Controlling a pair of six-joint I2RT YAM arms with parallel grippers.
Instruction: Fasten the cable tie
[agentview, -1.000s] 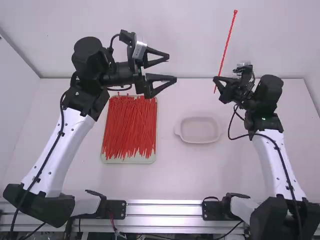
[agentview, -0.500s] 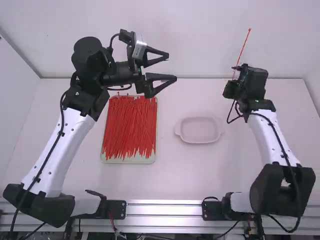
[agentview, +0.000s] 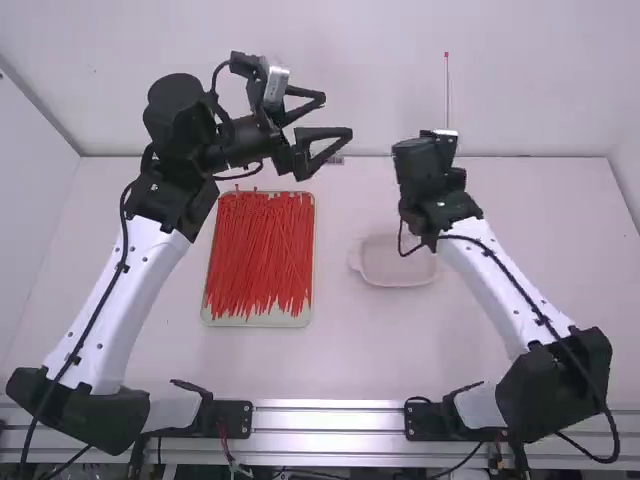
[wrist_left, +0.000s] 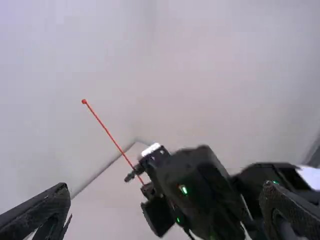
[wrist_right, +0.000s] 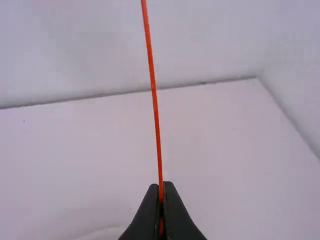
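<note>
Filling the tray, red cable ties lie beside a white dish.

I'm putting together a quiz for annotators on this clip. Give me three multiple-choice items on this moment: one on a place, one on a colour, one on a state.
1. The pile of ties lies:
A) in a drawer
B) on the tray
C) on the floor

2. The tie in the right gripper is:
A) red
B) black
C) white

3. The left gripper is:
A) shut on a second tie
B) shut, empty
C) open

Answers:
1 B: in the high view the pile covers the tray on the table.
2 A: the strip rising from the shut fingers is red.
3 C: its fingers stand wide apart with nothing between them.
</note>
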